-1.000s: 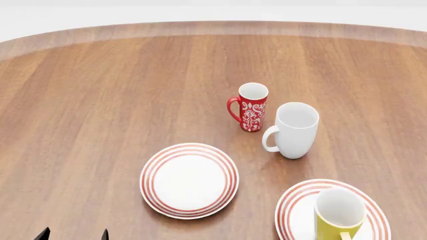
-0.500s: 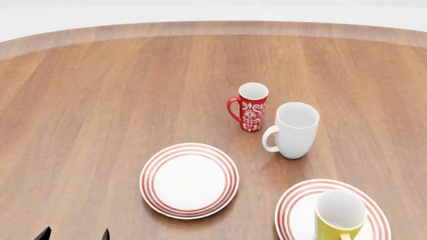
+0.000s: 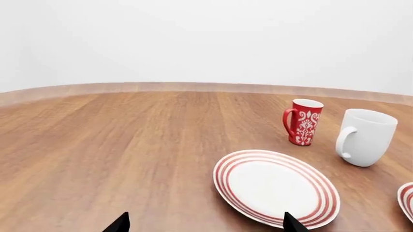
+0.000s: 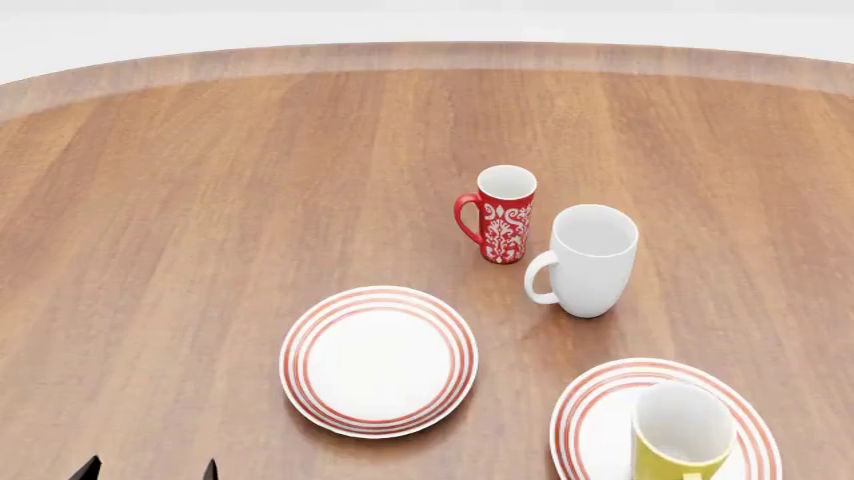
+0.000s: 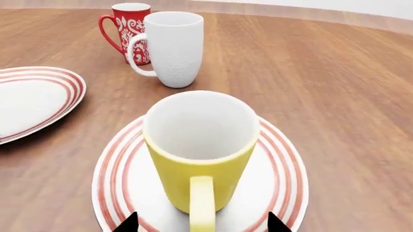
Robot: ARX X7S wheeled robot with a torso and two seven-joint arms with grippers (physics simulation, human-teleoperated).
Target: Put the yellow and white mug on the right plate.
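The yellow and white mug (image 4: 677,438) stands upright on the right plate (image 4: 587,420), a white plate with red rings at the table's front right. In the right wrist view the mug (image 5: 197,154) stands on that plate (image 5: 113,169) with its handle toward the camera. My right gripper (image 5: 200,224) is open; its black fingertips (image 5: 129,224) stand either side of the handle, apart from it. My left gripper (image 3: 203,224) is open and empty, low over the table near the left plate (image 3: 277,186). Only its tips show in the head view (image 4: 147,468).
The identical left plate (image 4: 378,360) lies at front centre. A slim red patterned mug (image 4: 503,214) and a taller white mug (image 4: 587,262) stand behind the plates, close together. The wooden table (image 4: 200,200) curves to its far edge.
The yellow mug has shifted very slightly down and right in the head view over the last second. Nothing else has moved.
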